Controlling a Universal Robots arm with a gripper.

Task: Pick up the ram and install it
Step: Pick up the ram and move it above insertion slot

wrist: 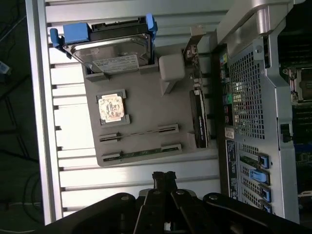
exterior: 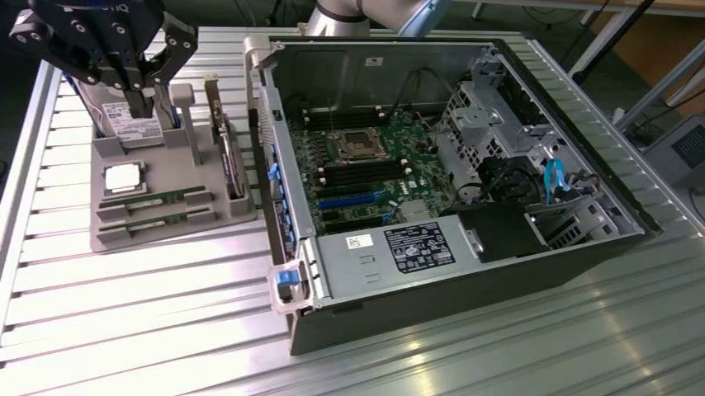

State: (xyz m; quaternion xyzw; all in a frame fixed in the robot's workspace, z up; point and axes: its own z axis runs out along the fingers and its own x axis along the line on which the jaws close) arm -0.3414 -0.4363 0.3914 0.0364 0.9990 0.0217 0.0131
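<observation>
So the black gripper [exterior: 134, 82] on the arm is pinched all the way closed with nothing in it. In the wrist view its fingertips [wrist: 159, 178] are pressed right together. It hangs above the grey plastic parts tray [exterior: 111, 239], over the end where the ram sticks are. The long, thin green ram sticks stand on edge in the tray's slots, side by side. One ram stick [exterior: 154, 200] is just beside the square silver CPU chip [exterior: 124, 177], and its twin [exterior: 157, 219] is next to it, nearer the tray's edge. The open dark tower PC case [exterior: 364, 62] lies on the slatted aluminium table [exterior: 132, 322], on the exterior view's right of the tray.
</observation>
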